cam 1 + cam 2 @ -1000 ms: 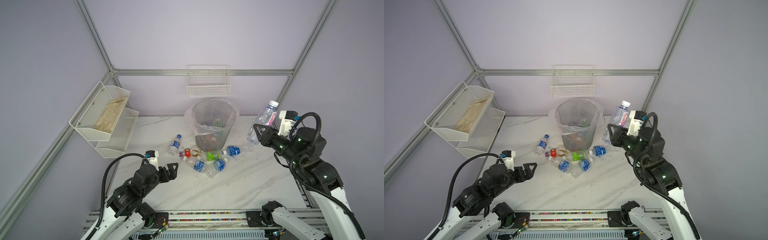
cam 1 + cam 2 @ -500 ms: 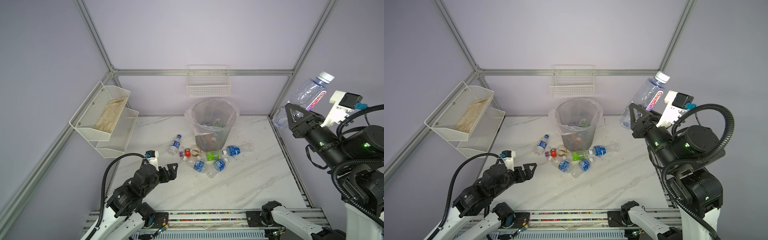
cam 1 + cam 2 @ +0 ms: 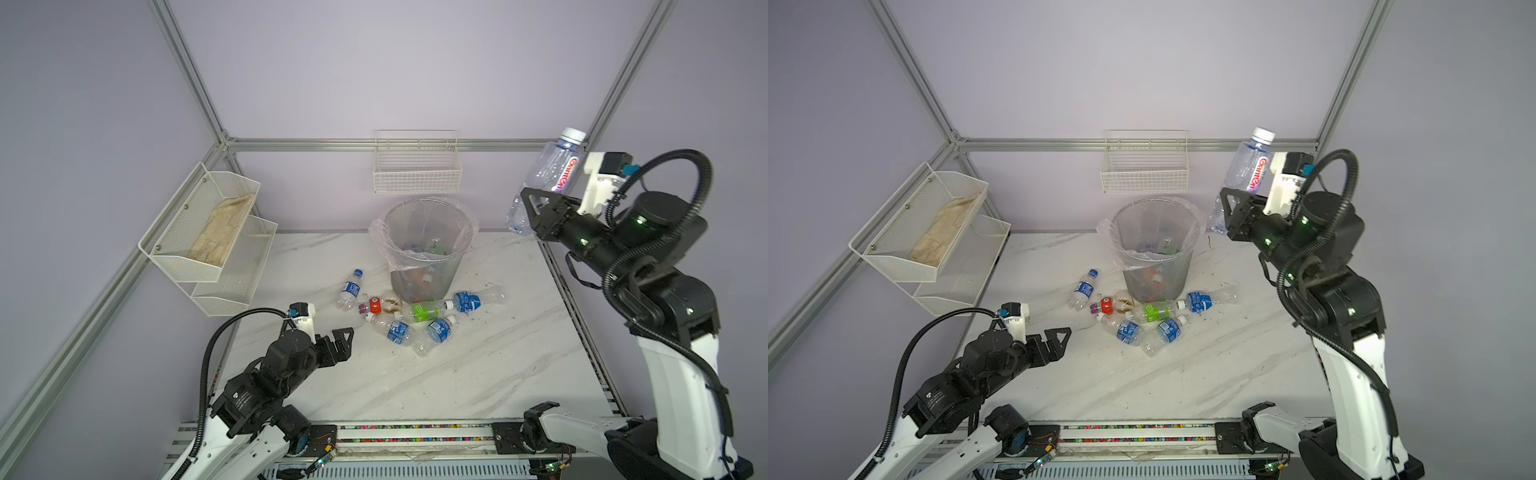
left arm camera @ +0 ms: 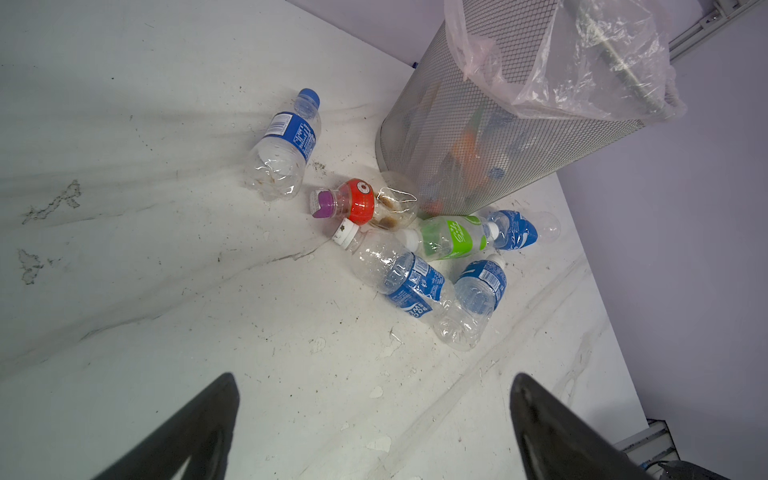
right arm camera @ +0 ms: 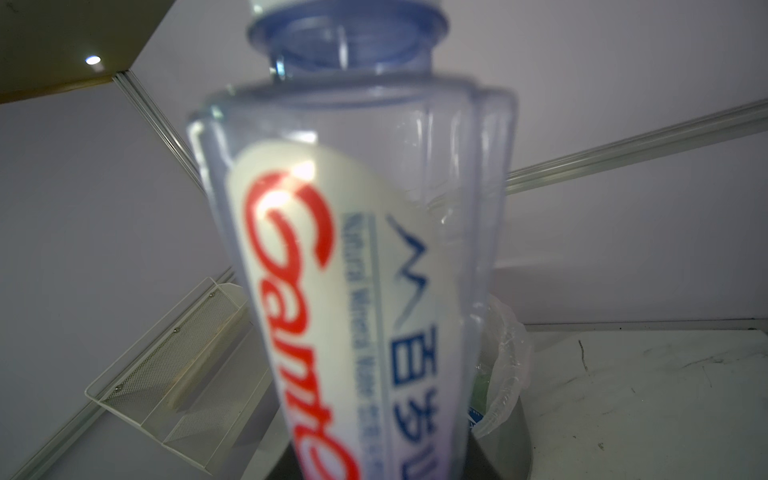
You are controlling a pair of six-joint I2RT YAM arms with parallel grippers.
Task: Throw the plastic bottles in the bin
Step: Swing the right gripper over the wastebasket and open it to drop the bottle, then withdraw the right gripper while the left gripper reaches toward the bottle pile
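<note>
Clear bottle (image 3: 544, 183) clamped in right fingers (image 3: 527, 204), fine print (image 5: 360, 328) legible from right wrist, left fingers (image 4: 199, 436) spread

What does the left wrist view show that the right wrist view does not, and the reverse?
Only the left wrist view: six loose bottles lying on the table by the bin, and the left hand, jaws wide apart, holding nothing. Only the right wrist view: the large clear bottle with red lettering, very close and filling the middle of the picture, and the white wall shelf. Both: the mesh bin with its plastic liner, and the marble table.
</note>
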